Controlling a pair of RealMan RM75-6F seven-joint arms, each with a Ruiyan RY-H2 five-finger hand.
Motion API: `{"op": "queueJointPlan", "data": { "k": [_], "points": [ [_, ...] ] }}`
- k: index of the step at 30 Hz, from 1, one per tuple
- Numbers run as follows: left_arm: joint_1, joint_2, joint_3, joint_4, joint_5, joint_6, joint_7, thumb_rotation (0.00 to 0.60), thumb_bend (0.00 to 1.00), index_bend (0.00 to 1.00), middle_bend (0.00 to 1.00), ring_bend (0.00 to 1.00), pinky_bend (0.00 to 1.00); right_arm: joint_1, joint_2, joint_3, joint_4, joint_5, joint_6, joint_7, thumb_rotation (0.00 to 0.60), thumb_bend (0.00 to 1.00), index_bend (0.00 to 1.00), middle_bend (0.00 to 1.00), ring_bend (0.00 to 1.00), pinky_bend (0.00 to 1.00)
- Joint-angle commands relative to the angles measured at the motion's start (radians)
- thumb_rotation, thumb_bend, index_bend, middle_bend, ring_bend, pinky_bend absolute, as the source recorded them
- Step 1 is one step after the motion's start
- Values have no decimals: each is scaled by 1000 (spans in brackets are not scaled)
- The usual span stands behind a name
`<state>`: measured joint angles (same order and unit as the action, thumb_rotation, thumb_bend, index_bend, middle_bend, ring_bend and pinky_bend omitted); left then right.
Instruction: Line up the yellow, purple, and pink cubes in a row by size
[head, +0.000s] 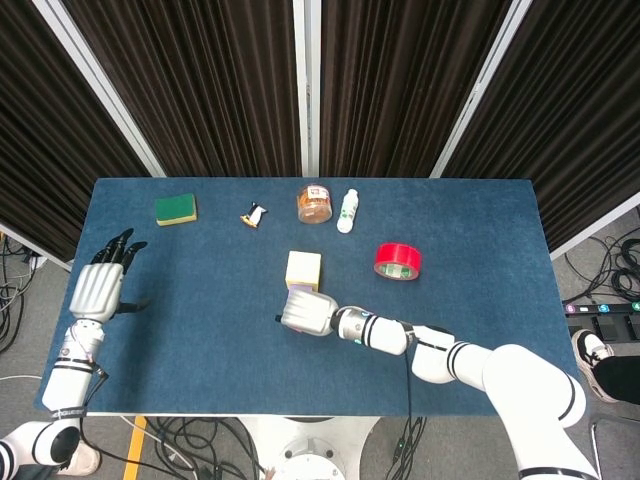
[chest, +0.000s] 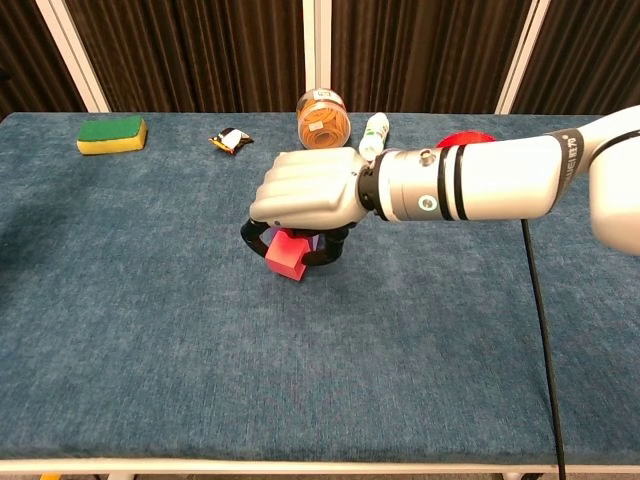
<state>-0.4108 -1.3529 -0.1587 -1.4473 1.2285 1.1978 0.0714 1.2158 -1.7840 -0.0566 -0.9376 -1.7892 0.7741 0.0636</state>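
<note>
My right hand (chest: 308, 192) grips the pink cube (chest: 286, 254) from above, fingers curled down around it, low over the blue table (chest: 150, 330). The cube sits tilted in my grasp; whether it touches the cloth I cannot tell. Just behind it, a sliver of the purple cube (chest: 318, 240) shows under my palm, and in the head view the yellow cube (head: 303, 270) lies directly beyond my right hand (head: 308, 312), at the middle of the table (head: 200, 330).

My left hand (head: 100, 285) is held above the table's left edge, holding nothing, its fingers straight and slightly spread.

Along the far side stand 5 other things: a green and yellow sponge (chest: 112, 134) at the left, a small black and white packet (chest: 231, 141), a clear jar (chest: 324, 118) with a red and white label I cannot read, a white bottle (chest: 374, 136) lying beside it with green marking too small to read, and a red tape roll (head: 397, 261) to the right, mostly hidden behind my forearm in the chest view.
</note>
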Motion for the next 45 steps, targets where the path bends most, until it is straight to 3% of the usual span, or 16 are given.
{"op": "queueJointPlan", "data": {
  "k": [1, 7, 22, 31, 36, 39, 42, 45],
  "points": [
    [1, 1, 0, 0, -1, -1, -2, 600, 36, 203, 68, 89, 208, 6, -10, -4, 14, 0, -4, 2, 600, 297, 521, 940, 956, 1000],
    [4, 1, 0, 2, -4, -7, -7, 600, 35, 203, 68, 88, 209, 8, -26, -6, 36, 5, -4, -3, 600, 297, 467, 940, 956, 1000],
    [7, 3, -3, 2, -5, -14, -16, 600, 32, 203, 68, 89, 209, 8, -18, -3, 22, 25, -2, -39, 600, 304, 173, 939, 949, 1000],
    [12, 5, -2, -4, -2, -9, -13, 600, 31, 203, 68, 89, 209, 3, 9, 10, -10, 45, -1, -63, 600, 309, 115, 932, 942, 1000],
    [12, 8, -4, -5, -2, -9, -13, 600, 31, 203, 68, 89, 209, -5, 57, 23, -81, 56, 17, -83, 600, 313, 87, 925, 936, 1000],
    [14, 10, -5, -6, -2, -7, -15, 600, 31, 203, 68, 89, 209, -19, 84, 43, -146, 82, 23, -116, 600, 232, 47, 915, 933, 1000],
    [18, 11, -2, -8, 0, -4, -16, 600, 31, 203, 68, 89, 209, -33, 91, 69, -202, 123, 10, -184, 600, 60, 3, 906, 932, 1000],
    [23, 14, 1, -12, 0, -3, -19, 600, 31, 203, 68, 89, 209, -47, 84, 87, -233, 167, -14, -267, 600, 8, 0, 901, 932, 1000]
  ]
}}
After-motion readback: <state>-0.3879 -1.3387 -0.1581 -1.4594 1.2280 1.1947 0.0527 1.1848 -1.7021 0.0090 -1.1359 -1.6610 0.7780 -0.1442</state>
